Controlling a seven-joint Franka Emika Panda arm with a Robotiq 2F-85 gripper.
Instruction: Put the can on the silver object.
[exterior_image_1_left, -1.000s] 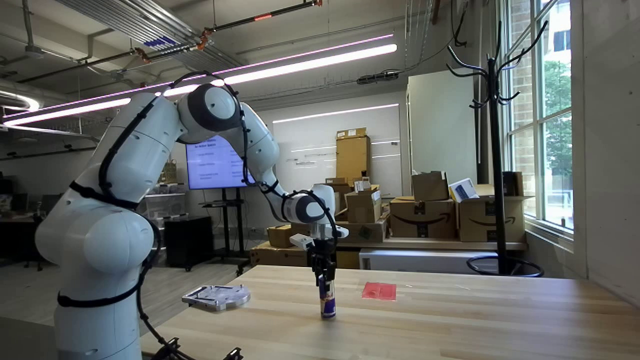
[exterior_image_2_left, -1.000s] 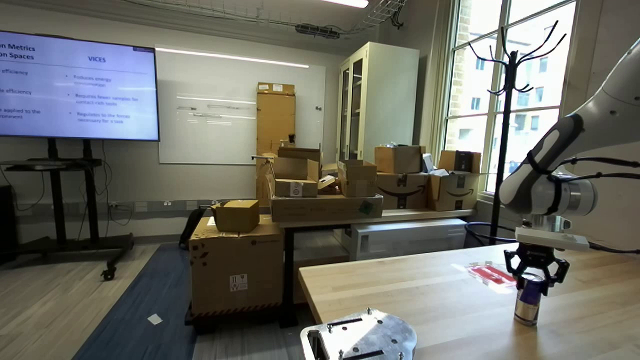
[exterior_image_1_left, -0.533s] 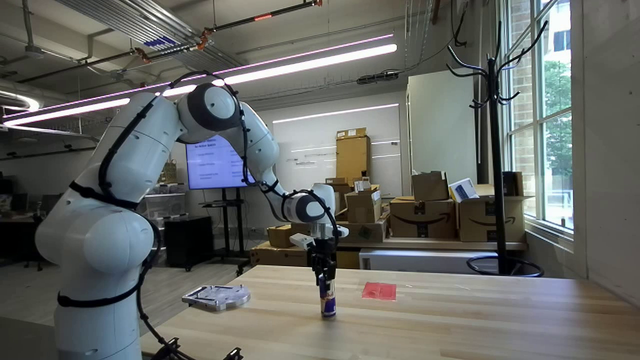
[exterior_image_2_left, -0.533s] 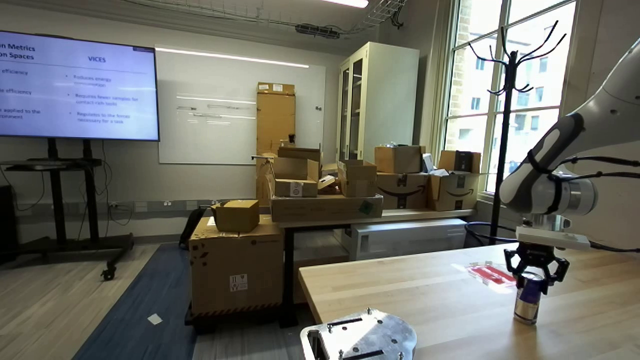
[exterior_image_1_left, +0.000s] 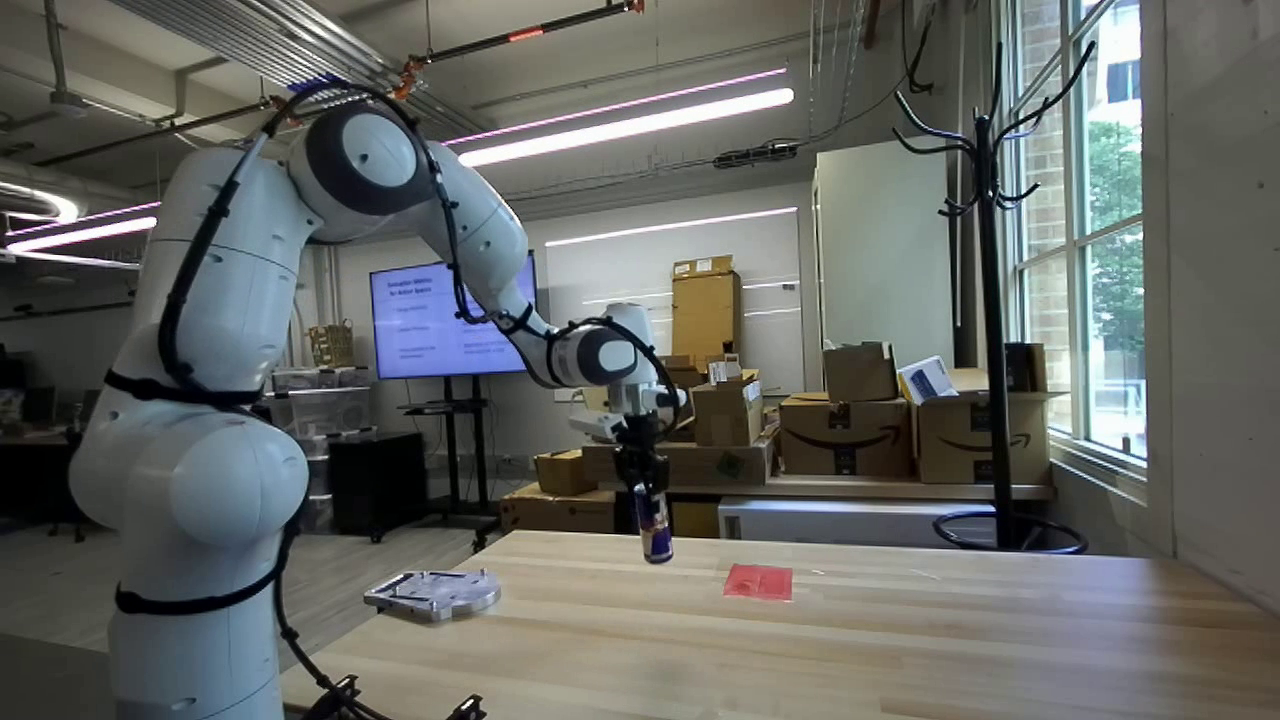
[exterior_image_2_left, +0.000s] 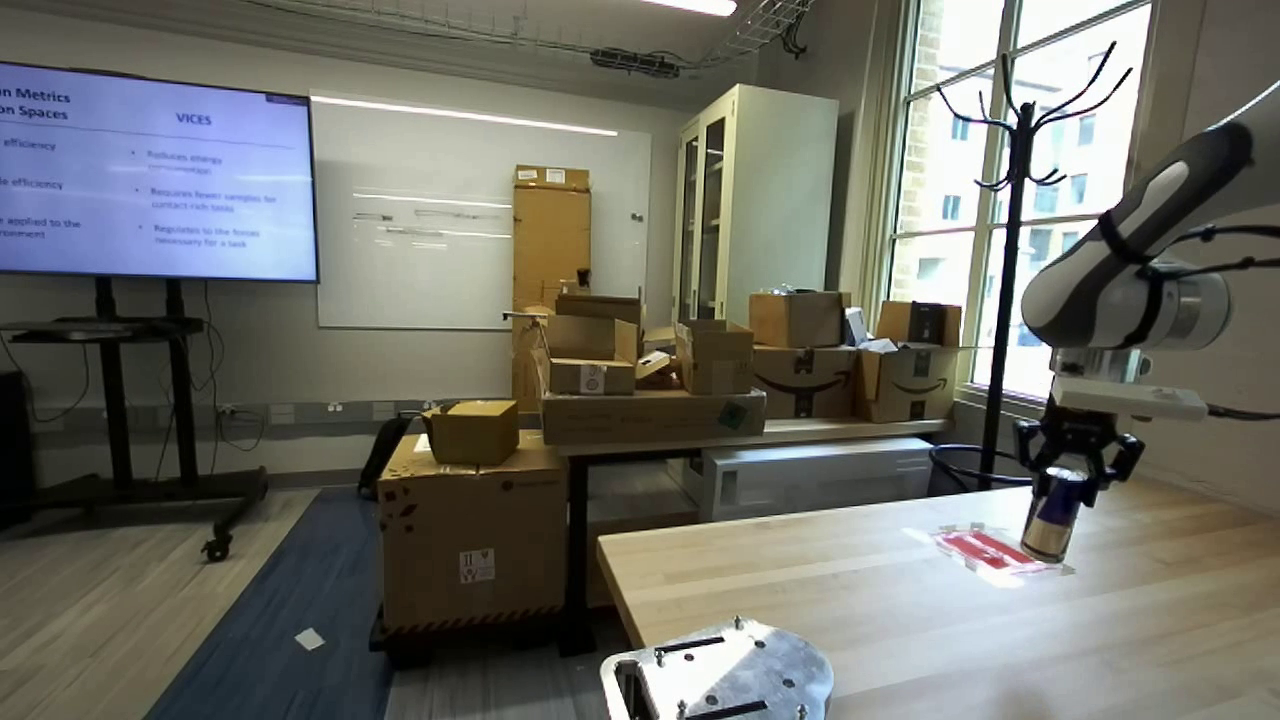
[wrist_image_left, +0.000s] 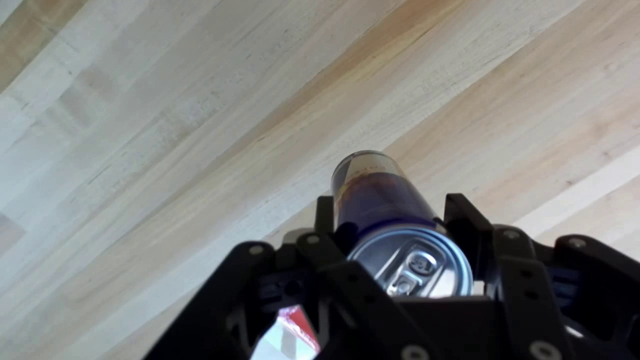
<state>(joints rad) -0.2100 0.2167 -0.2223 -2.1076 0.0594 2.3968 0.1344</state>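
Observation:
The can (exterior_image_1_left: 653, 525) is dark blue-purple with a paler band. My gripper (exterior_image_1_left: 642, 490) is shut on its upper part and holds it above the table, slightly tilted. In an exterior view the can (exterior_image_2_left: 1052, 520) appears over the edge of the red-pink piece. In the wrist view the can (wrist_image_left: 382, 202) sits between the two black fingers of the gripper (wrist_image_left: 390, 217), its pull-tab lid toward the camera. The silver object (exterior_image_1_left: 433, 596) lies flat near the table's edge, well apart from the can. It also shows in an exterior view (exterior_image_2_left: 740, 665), cut by the bottom edge.
A flat red-pink piece (exterior_image_1_left: 758, 582) lies on the wooden table (exterior_image_1_left: 850, 650); a corner shows in the wrist view (wrist_image_left: 302, 325). Cardboard boxes (exterior_image_1_left: 845, 435) stand behind the table. A black coat stand (exterior_image_1_left: 990, 330) stands near the window.
The can stood on the table within my gripper in the earlier frames. Gripper and can have since risen off the table, and the can now leans slightly.

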